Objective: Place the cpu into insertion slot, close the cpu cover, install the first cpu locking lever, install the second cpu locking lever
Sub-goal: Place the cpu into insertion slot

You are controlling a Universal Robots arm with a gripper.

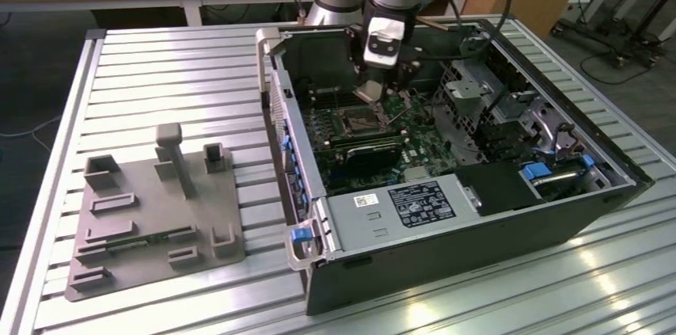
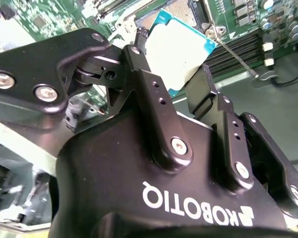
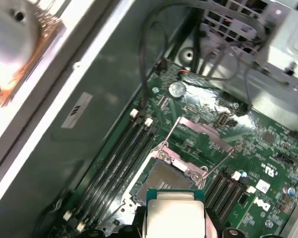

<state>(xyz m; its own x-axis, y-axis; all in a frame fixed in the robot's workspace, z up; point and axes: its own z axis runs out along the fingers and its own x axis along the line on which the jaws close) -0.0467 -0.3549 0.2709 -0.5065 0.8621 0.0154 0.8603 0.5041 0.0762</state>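
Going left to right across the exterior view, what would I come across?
Grey holder plate → blue latch on the case → insertion slot, gripper with the cpu above it → blue clips.

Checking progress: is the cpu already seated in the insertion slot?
No, the hand holds the cpu, and the insertion slot lies empty in the first wrist view.

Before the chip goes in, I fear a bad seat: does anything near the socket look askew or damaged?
Nothing stands out. The gripper holds the cpu over the empty slot; the cover stands open.
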